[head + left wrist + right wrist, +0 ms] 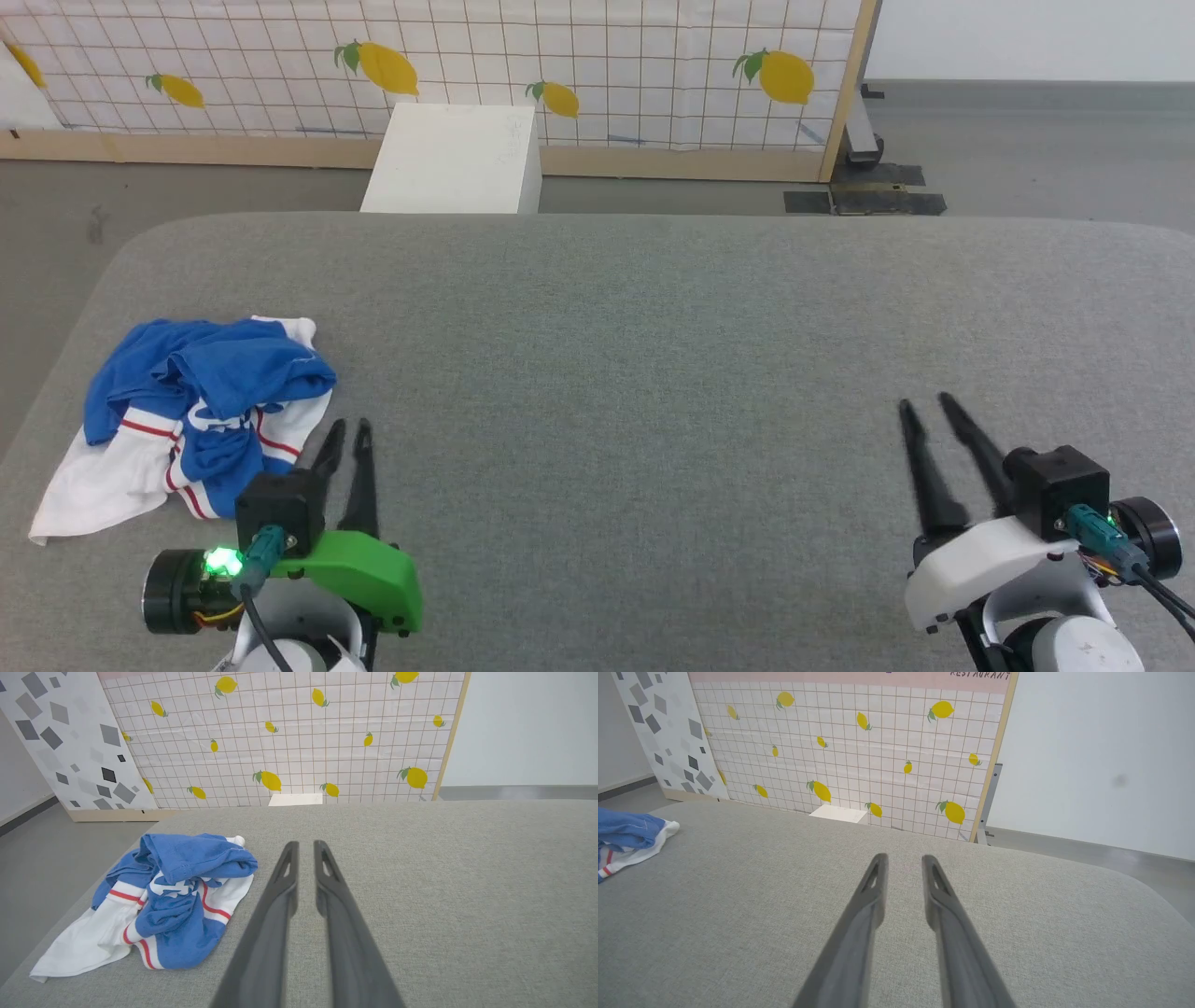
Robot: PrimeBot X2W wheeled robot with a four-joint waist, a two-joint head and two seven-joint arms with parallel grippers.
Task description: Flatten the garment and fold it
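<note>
Left gripper (349, 427) beside garment (224, 369), raised — jaws slightly parted

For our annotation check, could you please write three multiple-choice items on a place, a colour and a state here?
1. Where on the grey table does the garment lie? A) its left side B) its middle C) its right side
2. What colour are the thin stripes on its white parts? A) green B) red C) black
3. How does the garment lie? A) folded square B) spread flat C) crumpled in a heap
Answers: A, it sits left of the left claw; B, red lines cross the white cloth; C, its folds are bunched together.
</note>
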